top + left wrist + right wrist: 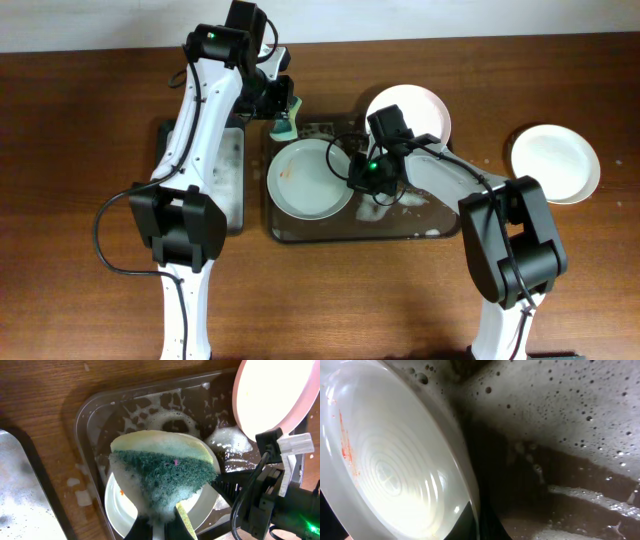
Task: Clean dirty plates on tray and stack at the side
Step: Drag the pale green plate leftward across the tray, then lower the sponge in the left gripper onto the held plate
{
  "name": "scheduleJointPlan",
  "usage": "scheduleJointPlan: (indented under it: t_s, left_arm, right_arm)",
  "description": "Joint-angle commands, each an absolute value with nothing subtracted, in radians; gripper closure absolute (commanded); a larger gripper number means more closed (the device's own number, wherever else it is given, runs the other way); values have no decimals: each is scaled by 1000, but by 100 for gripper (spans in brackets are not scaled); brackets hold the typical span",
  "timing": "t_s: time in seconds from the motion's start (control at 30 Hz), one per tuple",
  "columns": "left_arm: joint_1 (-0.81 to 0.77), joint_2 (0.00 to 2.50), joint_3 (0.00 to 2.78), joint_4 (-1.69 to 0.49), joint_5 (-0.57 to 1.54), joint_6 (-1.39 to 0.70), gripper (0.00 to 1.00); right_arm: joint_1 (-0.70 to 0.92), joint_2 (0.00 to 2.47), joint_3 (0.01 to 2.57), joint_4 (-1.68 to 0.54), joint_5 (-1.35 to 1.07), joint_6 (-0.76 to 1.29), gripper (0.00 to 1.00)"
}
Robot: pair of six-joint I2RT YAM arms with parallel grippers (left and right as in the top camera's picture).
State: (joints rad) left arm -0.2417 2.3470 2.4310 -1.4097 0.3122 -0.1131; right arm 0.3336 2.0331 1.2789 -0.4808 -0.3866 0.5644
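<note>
A white plate [308,180] with an orange smear lies in the left half of the dark grey tray [370,228]. My right gripper [353,170] is shut on its right rim; in the right wrist view the rim [395,460] sits between the fingers [477,522]. My left gripper [280,112] is shut on a foamy green and yellow sponge [165,470], held just above that plate's far edge [120,507]. A second plate [410,110] rests at the tray's back right corner. A third plate [555,163] lies on the table at the right.
A narrower black tray [236,170] with foam stands left of the grey tray. Foam and soapy water cover the grey tray's floor [170,415]. The second plate [272,390] lies partly under the right arm's wrist [270,495].
</note>
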Motion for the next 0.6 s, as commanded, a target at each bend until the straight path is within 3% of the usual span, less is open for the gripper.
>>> scheduleJointPlan:
  t_s: [0.0,0.33,0.57]
  left_arm:
    - [-244,2341,2401,-1414,356,-107,99]
    - [-260,2341,2140,-1313,294,-43,99]
    - [-328,2341,2107,-1321,145,-25,99]
  right_arm:
    - [327,2061,1286,-487,-416,558,96]
    - [318,2061,1286,-512,-415,558,96]
    - [295,2061,1303,-567,-377,559,96]
